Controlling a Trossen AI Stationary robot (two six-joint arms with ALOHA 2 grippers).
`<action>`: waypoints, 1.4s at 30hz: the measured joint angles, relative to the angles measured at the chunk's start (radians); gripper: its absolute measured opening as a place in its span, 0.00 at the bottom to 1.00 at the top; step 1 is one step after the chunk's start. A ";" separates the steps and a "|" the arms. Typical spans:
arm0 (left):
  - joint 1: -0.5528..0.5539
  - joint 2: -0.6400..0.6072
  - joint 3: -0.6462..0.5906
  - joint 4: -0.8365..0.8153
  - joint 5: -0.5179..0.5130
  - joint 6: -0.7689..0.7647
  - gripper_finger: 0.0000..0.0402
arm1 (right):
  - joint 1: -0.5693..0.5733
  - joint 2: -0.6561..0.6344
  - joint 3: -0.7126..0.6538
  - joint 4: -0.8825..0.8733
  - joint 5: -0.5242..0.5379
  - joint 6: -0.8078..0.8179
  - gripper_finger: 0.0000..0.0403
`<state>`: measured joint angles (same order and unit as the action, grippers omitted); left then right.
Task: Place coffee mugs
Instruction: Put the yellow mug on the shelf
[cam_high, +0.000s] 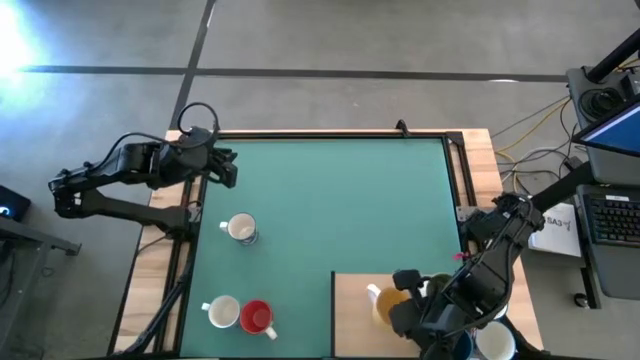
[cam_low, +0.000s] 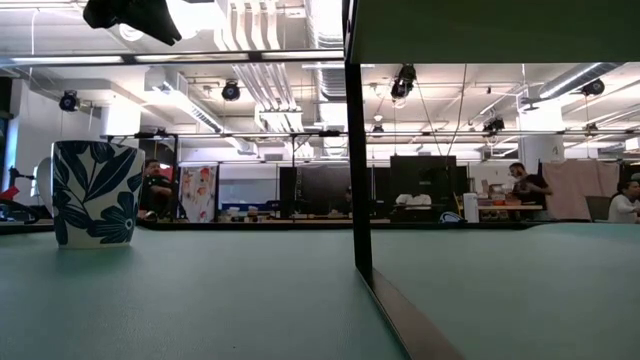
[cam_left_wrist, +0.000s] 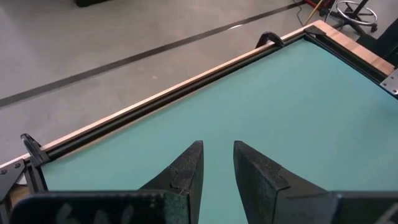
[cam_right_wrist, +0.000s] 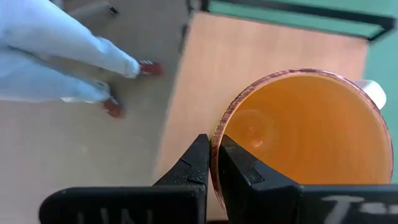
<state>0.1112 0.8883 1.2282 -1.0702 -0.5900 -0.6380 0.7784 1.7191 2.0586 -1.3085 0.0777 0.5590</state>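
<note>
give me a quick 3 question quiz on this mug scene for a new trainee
1. True or false: the right hand is shut on the rim of the orange ceramic mug.
2. In the high view, how many mugs stand on the green table mat?
A. one
B. three
C. five
3. Fill in: the left hand hovers over the mat holding ____.

Key
1. True. Its fingers pinch the rim, one inside and one outside.
2. B: the white mug with patterned outside, the plain white mug and the red mug.
3. Nothing: only bare mat shows between its fingers.
</note>
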 joint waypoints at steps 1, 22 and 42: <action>0.000 0.000 0.000 0.000 0.000 0.000 0.18 | 0.000 0.000 -0.003 -0.018 0.007 -0.001 0.03; 0.000 0.000 0.000 0.000 -0.001 -0.003 0.18 | -0.002 0.000 -0.071 -0.047 0.025 0.028 0.03; 0.000 0.000 0.000 0.000 0.016 0.000 0.18 | -0.002 0.000 -0.067 -0.043 0.001 0.076 0.06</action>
<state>0.1108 0.8886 1.2282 -1.0702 -0.5735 -0.6380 0.7769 1.7195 1.9919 -1.3518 0.0792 0.6354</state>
